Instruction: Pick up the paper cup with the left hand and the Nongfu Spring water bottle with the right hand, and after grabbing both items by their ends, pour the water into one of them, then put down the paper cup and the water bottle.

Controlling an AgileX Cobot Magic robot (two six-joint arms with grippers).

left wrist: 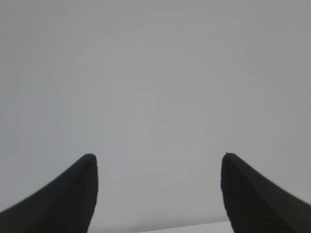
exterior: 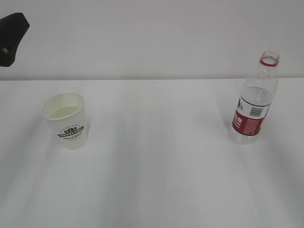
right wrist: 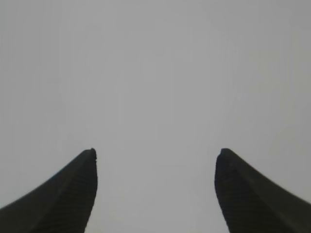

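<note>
Jaws of left hand (left wrist: 158, 162) and right hand (right wrist: 155, 158) spread wide, empty

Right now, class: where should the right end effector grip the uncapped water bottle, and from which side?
Grip the water bottle around its ribbed body near the red label, coming in level from the right: it stands upright, uncapped and free on that side.

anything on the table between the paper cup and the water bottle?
Nothing. In the exterior view the stretch of white table between the paper cup and the water bottle is bare.
</note>
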